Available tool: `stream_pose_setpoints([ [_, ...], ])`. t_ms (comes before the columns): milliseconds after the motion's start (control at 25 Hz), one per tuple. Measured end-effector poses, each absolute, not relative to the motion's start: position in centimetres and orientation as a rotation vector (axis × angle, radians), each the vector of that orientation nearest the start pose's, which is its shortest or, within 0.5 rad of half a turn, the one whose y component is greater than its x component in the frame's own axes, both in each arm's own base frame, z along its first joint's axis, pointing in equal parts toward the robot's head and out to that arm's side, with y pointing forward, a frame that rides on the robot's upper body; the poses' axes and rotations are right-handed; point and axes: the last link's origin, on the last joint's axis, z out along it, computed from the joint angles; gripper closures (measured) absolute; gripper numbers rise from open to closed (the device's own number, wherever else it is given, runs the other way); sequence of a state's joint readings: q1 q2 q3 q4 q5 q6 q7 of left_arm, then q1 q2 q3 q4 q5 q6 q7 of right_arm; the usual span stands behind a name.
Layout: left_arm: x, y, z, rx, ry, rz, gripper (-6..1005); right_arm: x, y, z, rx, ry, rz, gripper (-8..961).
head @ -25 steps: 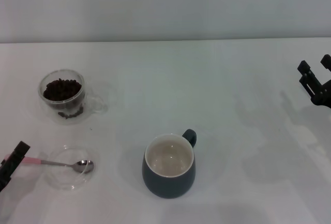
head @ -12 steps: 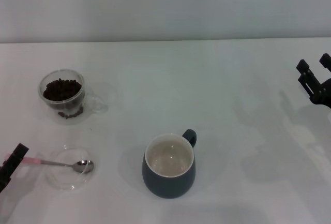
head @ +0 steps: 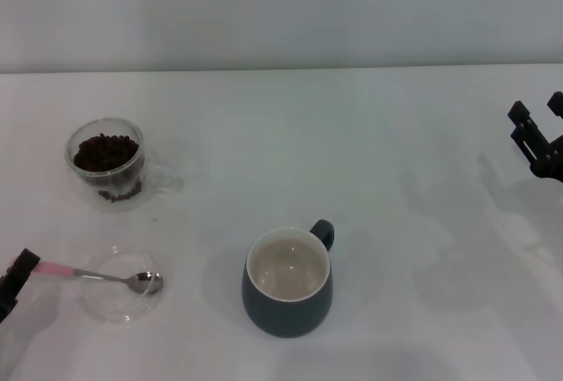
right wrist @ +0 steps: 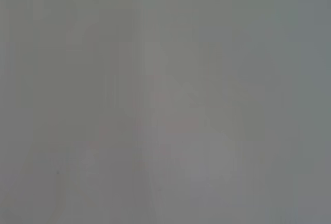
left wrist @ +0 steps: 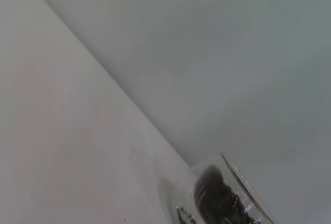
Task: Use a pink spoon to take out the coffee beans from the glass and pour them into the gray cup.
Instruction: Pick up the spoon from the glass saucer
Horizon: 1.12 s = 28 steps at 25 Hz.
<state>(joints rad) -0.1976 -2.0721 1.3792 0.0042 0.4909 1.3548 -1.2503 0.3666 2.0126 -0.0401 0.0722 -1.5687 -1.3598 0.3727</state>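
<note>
The pink spoon (head: 95, 274) lies with its metal bowl in a flat clear dish (head: 113, 304) at the near left. Its pink handle points left, and the handle's end meets my left gripper (head: 16, 277) at the picture's left edge; only part of that gripper shows. The glass (head: 106, 163) with the coffee beans (head: 105, 151) stands behind the dish, upright. It also shows in the left wrist view (left wrist: 222, 195). The gray cup (head: 288, 282) stands upright near the front middle, its cream inside bare. My right gripper (head: 538, 130) hangs open and empty at the far right.
The white table (head: 369, 152) runs back to a pale wall. The glass's clear side handle (head: 167, 175) points right. The cup's loop handle (head: 323, 232) points to the back right. The right wrist view shows only blank grey.
My left gripper has partly closed, so more of the pink handle shows. The spoon has shifted slightly right. The right gripper has barely moved.
</note>
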Motion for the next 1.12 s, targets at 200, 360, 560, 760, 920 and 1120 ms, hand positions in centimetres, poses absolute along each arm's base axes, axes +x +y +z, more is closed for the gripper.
stream_pose_setpoints([
  [200, -38.1, 21.5, -3.3, -1.523, -1.499, -1.188, 830, 35.9, 28.8, 0.8, -1.672, 0.586, 0.786, 336],
  [360, -38.0, 21.6, -3.2, -1.528, -1.496, -1.192, 840, 35.9, 28.8, 0.8, -1.671, 0.587, 0.786, 337],
  [560, -37.3, 21.5, -2.8, -1.55, -1.467, -1.255, 853, 36.0, 28.8, 0.9, -1.669, 0.587, 0.785, 339],
  [760, -37.2, 21.2, -2.0, -1.551, -1.445, -1.295, 860, 36.0, 28.8, 0.9, -1.667, 0.587, 0.784, 340],
  [920, -37.4, 20.8, -1.2, -1.544, -1.427, -1.318, 865, 36.0, 28.8, 0.9, -1.667, 0.589, 0.783, 340],
  [1120, -37.8, 20.5, 0.1, -1.539, -1.416, -1.346, 869, 36.0, 28.8, 0.9, -1.667, 0.59, 0.782, 340],
])
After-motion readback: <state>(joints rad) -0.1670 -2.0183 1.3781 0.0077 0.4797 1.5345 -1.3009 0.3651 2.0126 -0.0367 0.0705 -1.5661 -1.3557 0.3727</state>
